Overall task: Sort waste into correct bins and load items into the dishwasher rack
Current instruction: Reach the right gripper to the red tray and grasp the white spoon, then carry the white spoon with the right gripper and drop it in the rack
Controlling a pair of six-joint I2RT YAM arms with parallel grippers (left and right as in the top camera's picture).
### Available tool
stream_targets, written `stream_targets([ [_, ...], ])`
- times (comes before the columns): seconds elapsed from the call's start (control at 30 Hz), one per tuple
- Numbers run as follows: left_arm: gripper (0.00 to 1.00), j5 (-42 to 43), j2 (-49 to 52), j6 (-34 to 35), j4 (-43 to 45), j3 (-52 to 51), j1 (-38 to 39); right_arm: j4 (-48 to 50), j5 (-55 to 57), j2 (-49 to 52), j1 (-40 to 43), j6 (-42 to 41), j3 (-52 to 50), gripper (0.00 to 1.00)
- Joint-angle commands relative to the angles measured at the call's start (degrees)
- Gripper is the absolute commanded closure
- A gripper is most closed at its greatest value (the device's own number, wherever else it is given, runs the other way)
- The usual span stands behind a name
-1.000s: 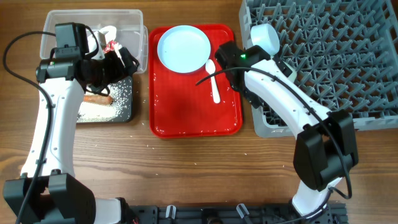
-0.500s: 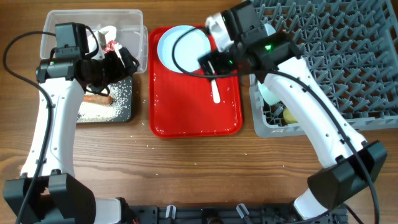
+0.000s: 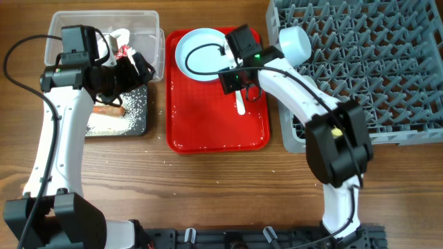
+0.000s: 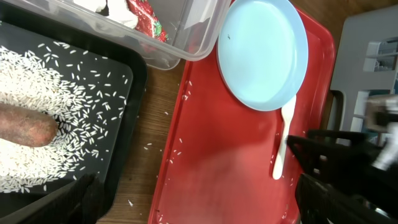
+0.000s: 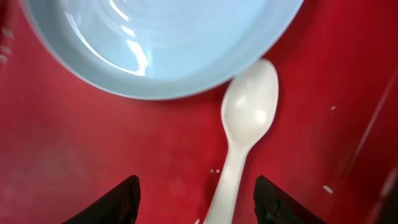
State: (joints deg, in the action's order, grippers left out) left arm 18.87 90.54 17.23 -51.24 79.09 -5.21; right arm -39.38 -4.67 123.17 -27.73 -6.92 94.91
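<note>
- hovering low over the red tray (image 5: 74,143), my right pincer (image 5: 199,200) stands partly open and grips nothing. only its two black fingertips (image 5: 118,199) show, cut off by the bottom edge. the handle of the white spoon (image 5: 249,115) runs between them with a gap on each side.
- the spoon lies flat, hollow side up, its tip tight against the rim of the pale-blue plate (image 5: 155,43). whether they touch i cannot tell. most of the plate runs out of frame here.
- from overhead my own arm hides those fingertips and the spoon's bowl, so only the end of the handle pokes out.
- my left pincer (image 3: 130,68) hangs wide open, empty, over the two tubs. in its wrist view the fingers are dark blurs at the bottom corners.
- that view shows stray grains on the tray, which are faint from overhead.
- the black tub (image 4: 127,81) holds the carrot-like stick (image 4: 25,124) among rice grains (image 4: 74,93).
- the clear tub (image 4: 186,37) holds the red-and-white wrapper (image 4: 144,15), cropped at the top.
- farthest off, the grey rack (image 3: 360,55) carries a pale bowl (image 3: 294,43) at its corner, seen only from overhead.
</note>
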Motion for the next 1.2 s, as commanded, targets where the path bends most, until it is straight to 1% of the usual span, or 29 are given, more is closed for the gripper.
stream_targets([
  [0.0,0.0,-0.3,0.4,-0.5,0.1,0.6,-0.2,0.2,0.8,2.6,1.6,-2.2,-0.2,0.45],
  [0.13,0.0,-0.3,0.4,-0.5,0.1,0.6,-0.2,1.0,0.8,4.3,3.0,-2.1,-0.2,0.5],
  [0.2,0.0,-0.3,0.4,-0.5,0.1,0.6,-0.2,2.2,0.8,5.8,3.1,-2.1,-0.2,0.57],
  [0.23,0.0,-0.3,0.4,-0.5,0.1,0.6,-0.2,2.7,0.6,6.2,3.1,-2.1,-0.2,0.64],
  [0.27,0.0,-0.3,0.4,-0.5,0.1,0.6,-0.2,3.2,0.1,6.7,3.1,-2.1,-0.2,0.68],
  [0.4,0.0,-0.3,0.4,-0.5,0.1,0.6,-0.2,4.1,-3.2,8.0,3.0,-2.1,-0.2,0.71],
  [0.47,0.0,-0.3,0.4,-0.5,0.1,0.6,-0.2,3.7,-4.1,8.3,3.0,-2.2,-0.2,0.77],
  [0.53,0.0,-0.3,0.4,-0.5,0.1,0.6,-0.2,3.1,-5.5,8.3,3.0,-3.4,-0.2,0.91],
  [0.57,0.0,-0.3,0.4,-0.5,0.1,0.6,-0.2,2.7,-6.2,8.3,3.0,-4.2,-0.2,0.96],
  [0.67,0.0,-0.3,0.4,-0.5,0.1,0.6,-0.2,0.9,-7.5,8.2,3.0,-7.1,-0.2,0.96],
  [0.77,0.0,-0.3,0.4,-0.5,0.1,0.6,-0.2,-0.5,-7.7,7.3,3.1,-7.2,-0.2,0.96],
  [0.9,0.0,-0.3,0.4,-0.5,0.1,0.6,-0.2,-2.8,-7.7,3.3,3.1,-7.2,-0.1,0.96],
  [1.0,0.0,-0.3,0.4,-0.5,0.1,0.6,-0.2,-5.5,-5.7,-3.3,3.7,-10.3,1.0,0.96],
  [1.07,0.0,-0.3,0.4,-0.5,0.1,0.6,-0.2,-10.6,-5.4,-12.0,6.6,-11.1,3.8,0.96],
  [1.1,0.0,-0.3,0.4,-0.5,0.1,0.6,-0.2,-12.0,-4.4,-14.8,7.7,-12.7,4.2,0.96],
  [1.13,0.0,-0.3,0.4,-0.5,0.1,0.6,-0.2,-14.0,-0.5,-18.5,9.6,-16.7,4.5,0.96],
  [1.17,0.0,-0.3,0.4,-0.5,0.1,0.6,-0.2,-17.0,6.3,-23.1,12.5,-23.0,4.5,0.96],
])
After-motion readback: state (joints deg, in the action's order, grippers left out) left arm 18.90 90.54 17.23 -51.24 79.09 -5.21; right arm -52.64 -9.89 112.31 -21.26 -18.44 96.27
